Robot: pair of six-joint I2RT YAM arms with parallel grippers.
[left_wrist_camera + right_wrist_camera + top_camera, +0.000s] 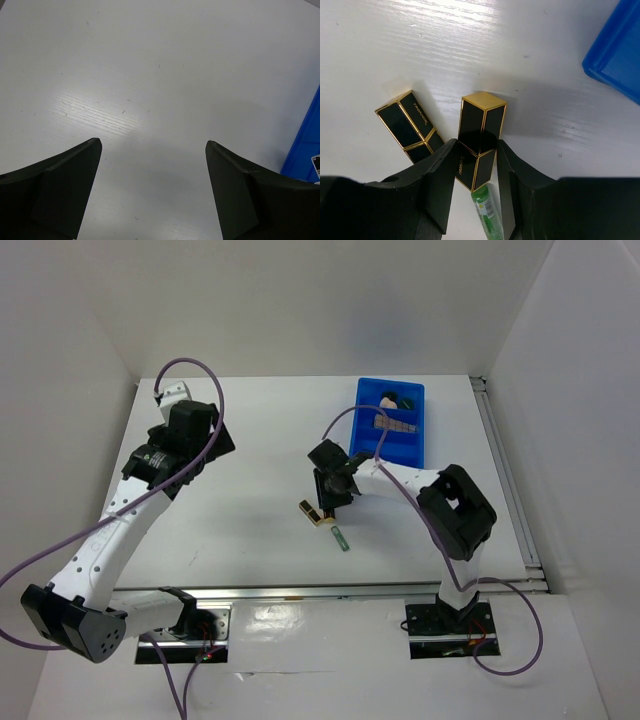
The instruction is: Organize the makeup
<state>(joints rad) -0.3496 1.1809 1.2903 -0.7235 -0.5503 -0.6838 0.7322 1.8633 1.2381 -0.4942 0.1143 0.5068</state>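
I am working the pick on a lipstick (479,145) with the right gripper (476,144). Its jaws are sitting either side of it, still part open, so I judge it not pinched yet.

To do this well I am planning a straight lift first. A second lipstick (410,125) is lying just beside it, and a green tube (487,210) is lying right at its lower end, between the fingers. Any sideways drag is likely to knock them. The jaws are sitting toward one end rather than the middle, so I am expecting it could tip. A slow carry to the blue bin (390,420) at the far right corner is looking like the safer choice.

The lipstick is sitting about midway between the left and right edges, nearer the near edge than the far one. It is a square-sided black case with gold trim and a gold end — glossy, so probably slippery.

The left gripper (152,145) is hovering over the table toward the far left corner, jaws spread wide and holding nothing.
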